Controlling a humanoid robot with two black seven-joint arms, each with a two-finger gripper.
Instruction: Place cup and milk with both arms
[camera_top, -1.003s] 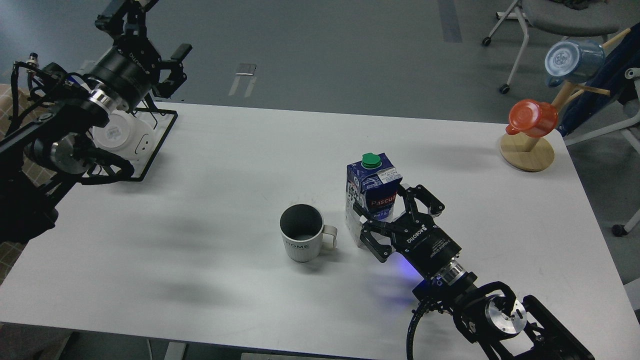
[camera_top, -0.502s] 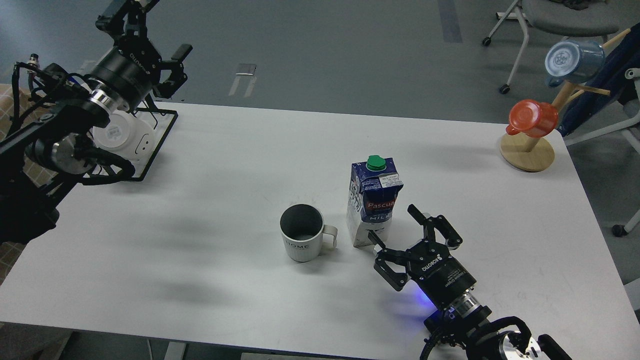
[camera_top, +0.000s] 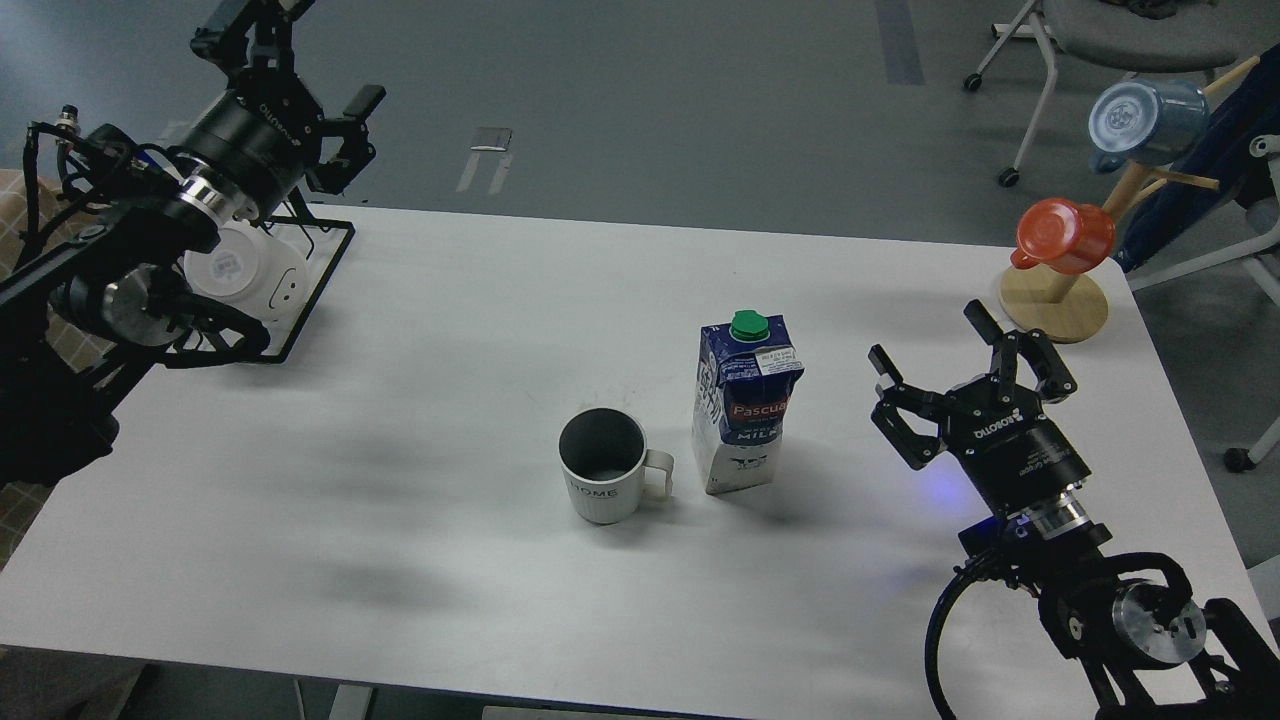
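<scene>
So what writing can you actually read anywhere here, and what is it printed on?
"HOME": on the cup.
"Pascua" and "MIL", both cut off at the edge: on the milk.
"ROBOTIQ", upside down: on the right gripper body.
Label on the white mug in the rack: too small to read.

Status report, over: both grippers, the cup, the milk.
Left gripper raised far left, state unclear. Right gripper open, clear of milk. Cup and milk upright, side by side, nothing blocking.

Blk arms w/ silver wrist rings, white ROBOTIQ lettering, blk cables.
</scene>
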